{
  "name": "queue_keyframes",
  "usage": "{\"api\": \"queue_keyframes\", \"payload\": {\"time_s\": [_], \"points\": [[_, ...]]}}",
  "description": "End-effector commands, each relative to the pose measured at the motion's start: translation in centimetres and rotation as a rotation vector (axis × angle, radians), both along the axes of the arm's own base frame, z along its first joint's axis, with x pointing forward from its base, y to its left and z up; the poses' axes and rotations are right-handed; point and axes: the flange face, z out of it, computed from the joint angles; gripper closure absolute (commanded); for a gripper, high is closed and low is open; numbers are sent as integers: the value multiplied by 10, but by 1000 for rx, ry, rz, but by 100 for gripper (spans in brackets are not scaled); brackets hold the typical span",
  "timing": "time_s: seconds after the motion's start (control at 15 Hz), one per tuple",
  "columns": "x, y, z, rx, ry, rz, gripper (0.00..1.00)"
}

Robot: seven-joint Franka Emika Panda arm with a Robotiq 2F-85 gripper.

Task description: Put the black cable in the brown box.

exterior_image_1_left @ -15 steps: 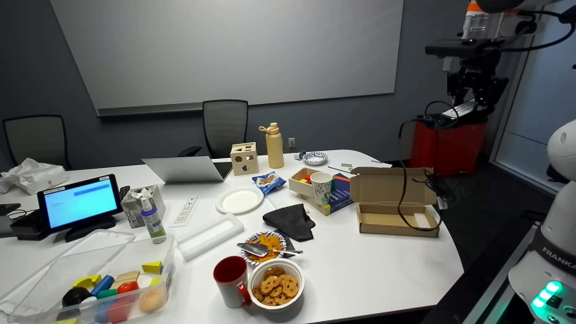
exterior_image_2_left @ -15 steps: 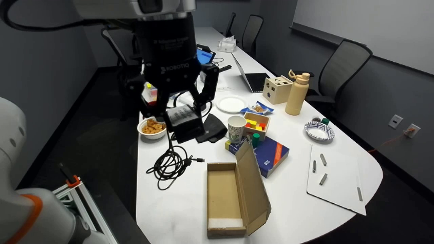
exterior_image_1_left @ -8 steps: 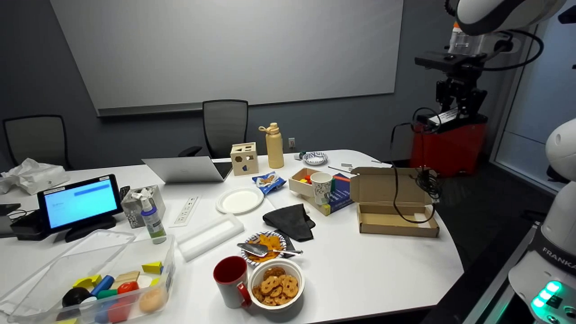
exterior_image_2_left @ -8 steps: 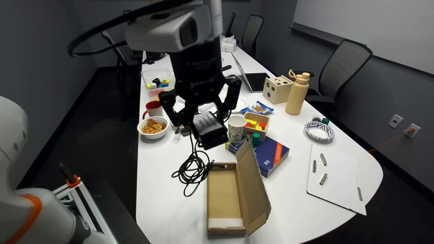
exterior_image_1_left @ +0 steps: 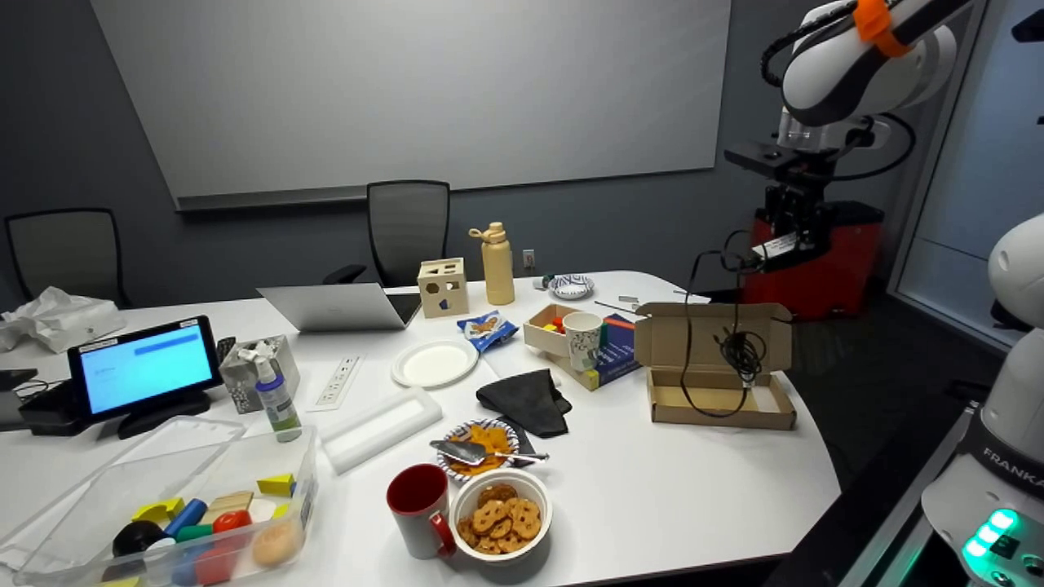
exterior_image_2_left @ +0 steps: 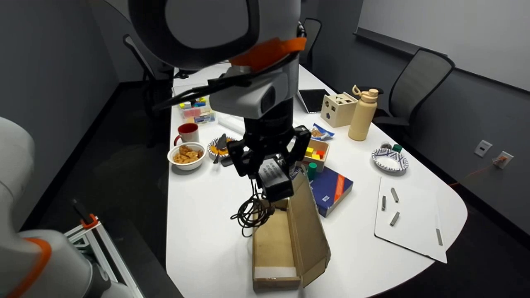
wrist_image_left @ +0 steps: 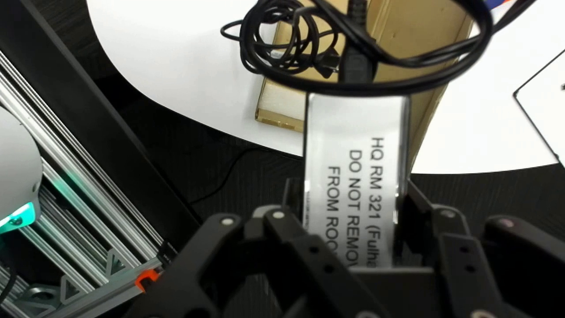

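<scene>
Black cable (exterior_image_1_left: 740, 354): hangs looped from its power brick (exterior_image_2_left: 276, 186), near the cardboard box (exterior_image_2_left: 273, 244), not yet laid inside.
End effector (wrist_image_left: 355, 198): clamped on that brick.
Raised lid (exterior_image_2_left: 307, 229): best avoided; centre the cable, release low.

Gripper (wrist_image_left: 354, 194): is clasping the adapter (wrist_image_left: 355, 176) from both sides.
Adapter: is bearing the words "DO NOT REMOV", the print running behind the gripper.
Black cable (wrist_image_left: 375, 91): is looping in front of the adapter's far end and coiling in front of the brown box (wrist_image_left: 410, 26).
Brown box: is lying on the white table (wrist_image_left: 185, 62).
Metal frame (wrist_image_left: 84, 168): is crossing the view's left side.
</scene>
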Motion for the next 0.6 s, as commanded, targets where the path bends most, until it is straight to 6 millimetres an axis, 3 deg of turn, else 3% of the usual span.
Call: {"api": "queue_keyframes", "payload": {"time_s": [0.0,0.27,0.53], "points": [[13,-5,-20,-15,8,-47,72],[21,-14,-29,-41,-11,-88,72],[24,-25,-23,-90,-29,-120,72]]}}
